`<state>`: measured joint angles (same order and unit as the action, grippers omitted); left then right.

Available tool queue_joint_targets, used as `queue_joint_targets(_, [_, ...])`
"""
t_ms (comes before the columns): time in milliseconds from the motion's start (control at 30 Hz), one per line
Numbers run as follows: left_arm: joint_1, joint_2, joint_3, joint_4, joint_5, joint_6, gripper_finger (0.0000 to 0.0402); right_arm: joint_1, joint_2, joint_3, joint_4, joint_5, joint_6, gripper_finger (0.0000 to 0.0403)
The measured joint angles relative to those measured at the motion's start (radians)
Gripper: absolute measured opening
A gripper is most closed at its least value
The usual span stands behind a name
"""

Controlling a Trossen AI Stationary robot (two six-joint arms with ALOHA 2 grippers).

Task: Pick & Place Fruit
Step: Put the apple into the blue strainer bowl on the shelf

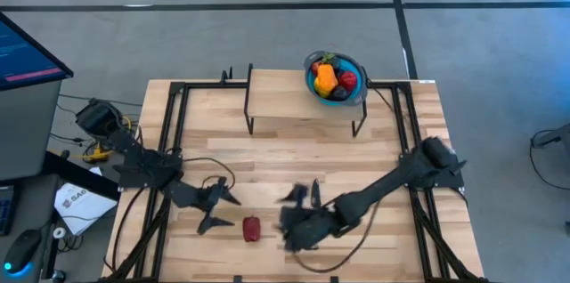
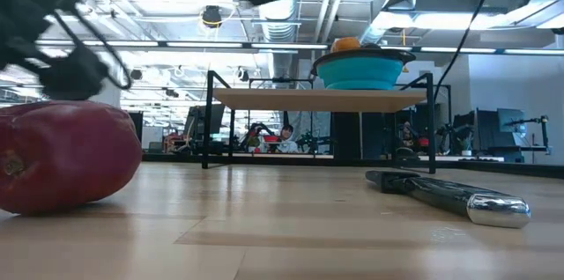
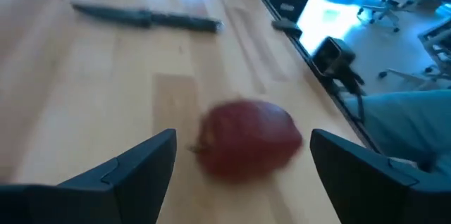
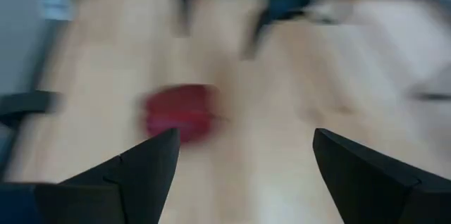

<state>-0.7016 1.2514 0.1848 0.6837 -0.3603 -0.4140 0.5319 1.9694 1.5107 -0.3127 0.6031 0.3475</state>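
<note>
Fruit is mostly sitting in the bowl (image 1: 336, 79) already. That bowl is resting on a small shelf (image 1: 303, 103) at the far side of the surface (image 1: 374, 158), and orange, red and dark pieces are piling up inside it. From the low view only an orange top is peeking over the rim.

One red fruit (image 1: 252, 228) is lying alone on the surface near the front edge. It looks like the last piece waiting to go in the bowl, so the job seems nearly done.

Left claw (image 1: 219, 211) is hanging just beside the red fruit with its two fingers spread apart, gripping nothing. In its wrist view the fruit is sitting between the finger tips but a little ahead of them, not touching.

Right claw (image 1: 298, 214) is hovering on the other side of the fruit. Its fingers are also standing apart and holding nothing.

A knife (image 2: 449, 196) is lying on the surface too.

Counting the fruit in the bowl is hard, since pieces are hiding under each other. The right arm is blocking some of the surface from above, so only the knife's blade is showing there.
</note>
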Motion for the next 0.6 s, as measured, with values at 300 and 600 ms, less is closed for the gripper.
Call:
queue_joint_targets(300, [-0.127, 0.111, 0.017, -0.057, -0.115, -0.302, 0.0319, -0.089, 0.186, 0.001, 0.351, -0.271, -0.129, 0.032])
queue_joint_targets(600, [-0.117, 0.391, 0.176, -0.042, -0.132, -0.582, 0.0319, -0.203, 0.161, 0.001, 0.223, -0.487, 0.192, 0.032])
